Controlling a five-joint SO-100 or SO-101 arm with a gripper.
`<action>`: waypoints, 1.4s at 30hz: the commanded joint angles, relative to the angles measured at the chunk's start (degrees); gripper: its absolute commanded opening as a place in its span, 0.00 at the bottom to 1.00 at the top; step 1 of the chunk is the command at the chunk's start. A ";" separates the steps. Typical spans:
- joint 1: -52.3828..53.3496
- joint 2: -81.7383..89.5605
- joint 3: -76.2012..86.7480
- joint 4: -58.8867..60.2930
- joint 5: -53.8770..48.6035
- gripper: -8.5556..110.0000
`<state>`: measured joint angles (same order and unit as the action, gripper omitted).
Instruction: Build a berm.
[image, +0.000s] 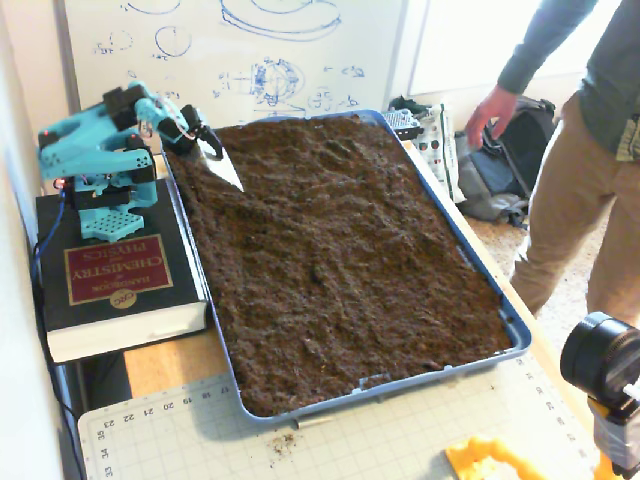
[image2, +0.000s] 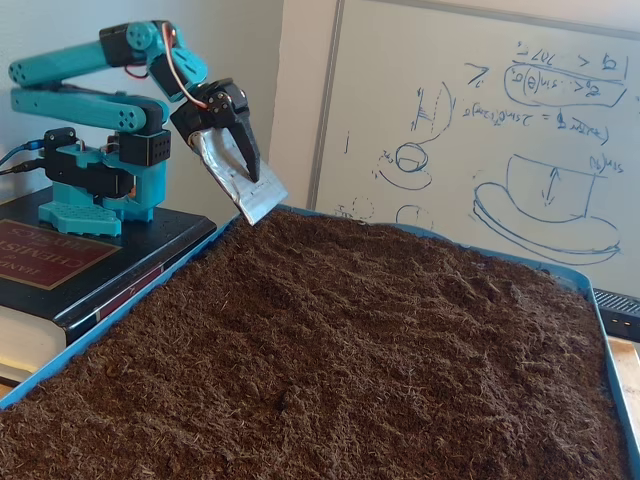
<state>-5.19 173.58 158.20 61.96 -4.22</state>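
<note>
Above flat soil (image2: 350, 350), the claw (image2: 262, 195) grips a metal blade (image2: 240, 180).

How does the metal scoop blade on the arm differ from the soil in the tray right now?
The scoop blade is shiny, silver and smooth; the soil is dark brown and crumbly. The blade hangs tilted in the air above the tray's far corner, clear of the surface; the soil lies flat and even across the tray, with no ridge raised yet. Only the blade sits at the arm's end of the tray in both fixed views.
</note>
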 joint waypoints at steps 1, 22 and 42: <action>-1.49 -11.51 -13.89 0.09 0.79 0.08; -16.00 -67.76 -41.40 0.09 20.21 0.08; -27.60 -86.40 -41.48 -0.70 35.07 0.08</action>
<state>-32.17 87.10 121.38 61.26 29.97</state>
